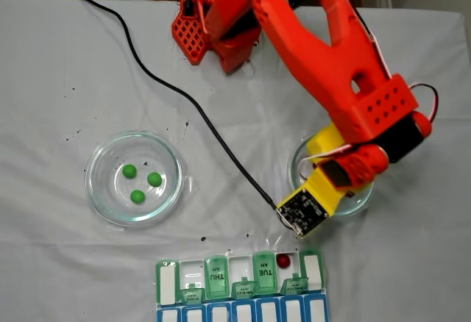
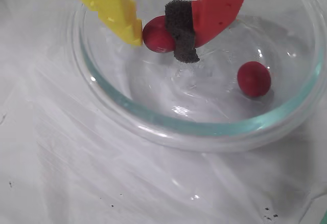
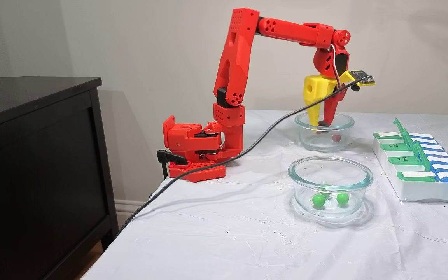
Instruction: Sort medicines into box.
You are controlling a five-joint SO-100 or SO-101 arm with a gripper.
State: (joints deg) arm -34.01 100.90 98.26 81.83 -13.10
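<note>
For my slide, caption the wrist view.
End effector closing on one red ball in a glass dish; a second ball lies nearby.

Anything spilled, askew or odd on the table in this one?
Nothing spilled: three green balls sit in one glass dish, and the gripper pinches a red ball in the other dish. Small black specks mark the cloth.

Two glass dishes (image 1: 135, 178); black cabinet (image 3: 33, 163)

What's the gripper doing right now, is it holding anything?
Gripper: closed on a dark red ball inside the glass dish, pinched between its yellow finger and its padded red one.
</note>
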